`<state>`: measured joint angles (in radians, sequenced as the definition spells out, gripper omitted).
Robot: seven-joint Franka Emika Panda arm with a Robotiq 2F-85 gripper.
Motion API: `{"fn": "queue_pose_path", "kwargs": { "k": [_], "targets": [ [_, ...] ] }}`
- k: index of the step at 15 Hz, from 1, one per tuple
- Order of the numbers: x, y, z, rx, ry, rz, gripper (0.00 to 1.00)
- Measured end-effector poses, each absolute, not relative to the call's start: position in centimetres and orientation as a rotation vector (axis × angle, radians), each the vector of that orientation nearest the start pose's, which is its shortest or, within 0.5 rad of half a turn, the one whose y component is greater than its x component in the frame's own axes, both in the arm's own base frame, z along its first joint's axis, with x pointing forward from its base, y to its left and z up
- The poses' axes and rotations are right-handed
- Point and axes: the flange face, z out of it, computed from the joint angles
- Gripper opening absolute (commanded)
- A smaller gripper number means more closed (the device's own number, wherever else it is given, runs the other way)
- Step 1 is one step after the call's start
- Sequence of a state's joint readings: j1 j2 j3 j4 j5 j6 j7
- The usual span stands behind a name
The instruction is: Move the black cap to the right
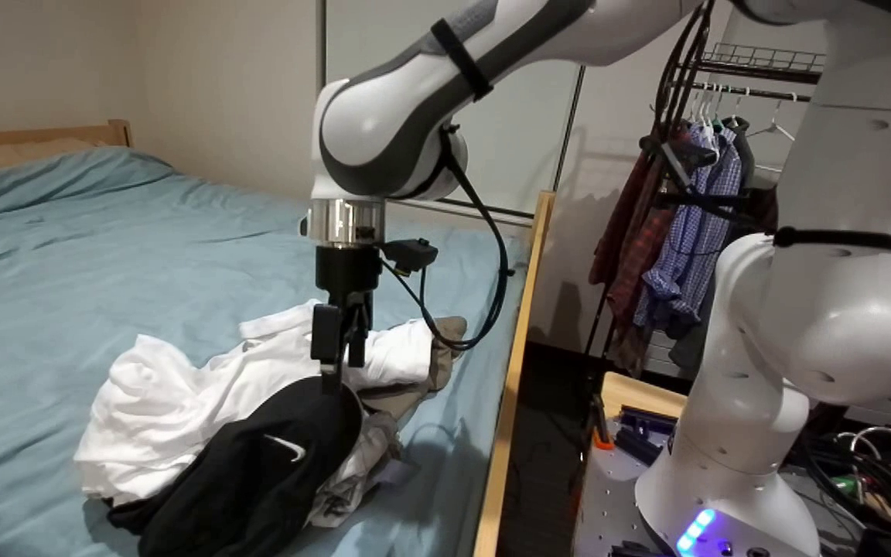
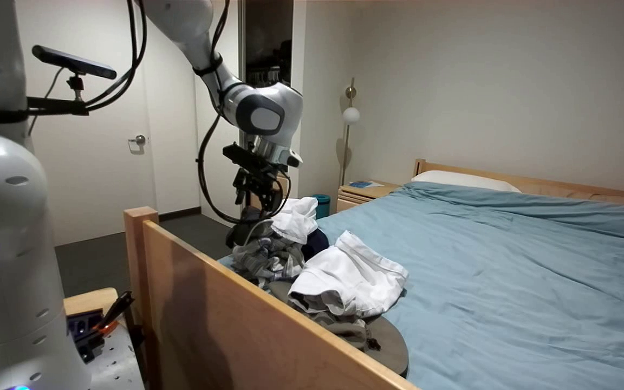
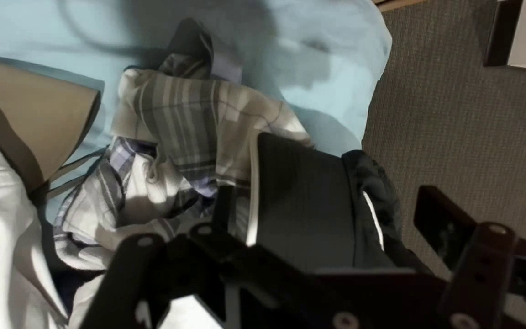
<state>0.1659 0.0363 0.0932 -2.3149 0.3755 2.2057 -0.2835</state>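
Indoors, blue bedding (image 2: pixel 496 271), black cap (image 1: pixel 260 472), lamp (image 2: pixel 351 115)

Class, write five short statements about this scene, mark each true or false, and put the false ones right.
1. The black cap bears a white swoosh. True.
2. In an exterior view, a blue checked shirt hangs from a clothes rack. True.
3. The cap hangs from that clothes rack. False: it lies among clothes on the bed.
4. The jaws are tightly closed. False: in the wrist view, the gripper is open.
5. A white pillow lies near the headboard. True.
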Motion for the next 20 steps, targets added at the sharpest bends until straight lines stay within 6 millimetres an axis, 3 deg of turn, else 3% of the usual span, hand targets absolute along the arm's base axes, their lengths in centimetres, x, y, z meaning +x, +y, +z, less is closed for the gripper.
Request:
{"fn": "queue_pose_path", "kwargs": {
  "k": [6, 11, 12, 13, 20],
  "targets": [
    [48.8, 13.4, 28.6, -2.793, -0.515, 0.203, 1.0],
    [50.0, 13.9, 28.0, -2.742, -0.627, 0.183, 1.0],
    [50.2, 14.2, 28.0, -2.73, -0.644, 0.174, 0.95],
    [50.3, 14.5, 28.2, -2.718, -0.66, 0.165, 0.74],
    [50.4, 16.0, 28.0, -2.65, -0.697, 0.161, 0.27]
  ]
}}
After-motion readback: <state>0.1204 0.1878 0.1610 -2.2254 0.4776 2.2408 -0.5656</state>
